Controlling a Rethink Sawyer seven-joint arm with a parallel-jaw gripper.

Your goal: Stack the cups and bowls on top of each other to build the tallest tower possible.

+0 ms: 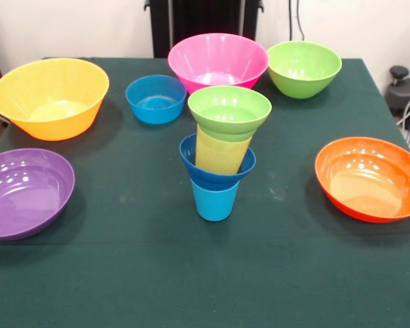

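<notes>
Tower [219, 154] upright, axis vertical w/ slight lean, rims up, on dark green tabletop [191, 273]; white wall behind; gripper unseen, jaw state unknown.

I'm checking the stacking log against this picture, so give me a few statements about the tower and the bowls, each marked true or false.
1. The light blue plastic cup stands at the bottom of the tower. True.
2. The small lime green plastic bowl tops the tower. True.
3. The small light blue plastic bowl is already on the tower. False: it sits alone on the green tablecloth, beside the large pink plastic bowl.
4. The translucent yellow cup sits inside the small dark blue plastic bowl. True.
5. The robot's gripper holds the large orange plastic bowl. False: no gripper is in view, and that bowl rests on the cloth.
</notes>
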